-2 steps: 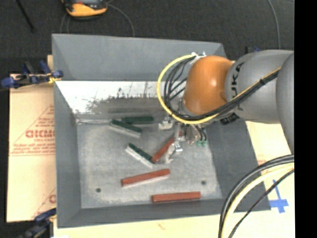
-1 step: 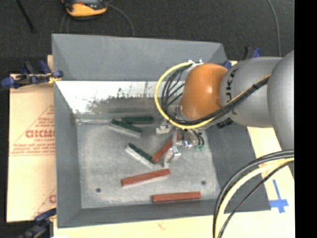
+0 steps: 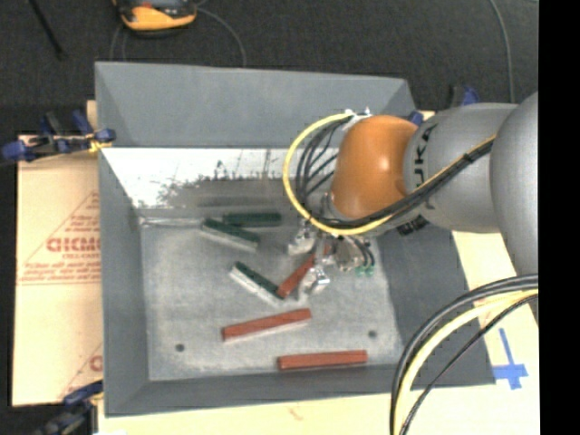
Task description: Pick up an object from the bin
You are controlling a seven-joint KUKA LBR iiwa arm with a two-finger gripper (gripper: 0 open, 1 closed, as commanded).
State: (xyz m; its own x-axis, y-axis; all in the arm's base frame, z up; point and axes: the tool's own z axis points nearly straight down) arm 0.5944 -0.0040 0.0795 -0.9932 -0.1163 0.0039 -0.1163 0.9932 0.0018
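Near right of the grey metal bin (image 3: 181, 288): a flat red-brown rectangular bar (image 3: 322, 360) lies along the near wall, left-right, alone on the floor.

Just beyond it, left of centre: a longer flat red-brown bar (image 3: 265, 324), slightly tilted, its right end farther back. It is clear of the first bar.

Mid-bin: a dark green flat bar with a pale side lies diagonally, one end toward the near right. A short red-brown bar (image 3: 290, 284) leans across that end, touching or overlapping it. It runs diagonally up to the right, into the gripper.

The gripper (image 3: 311, 268) is down at the bin floor, right of centre, at the upper end of the short red-brown bar. Its metal parts crowd that end, so I can't tell whether it is released, clenched or grasping the bar.

Farther back, left of the gripper: a grey-green flat bar (image 3: 227, 232) and a dark green flat bar (image 3: 252, 217) lie close together near the foot of the far wall, both roughly left-right.

Above the gripper, the arm's orange wrist cover (image 3: 372, 166) with looped cables comes in from the right.
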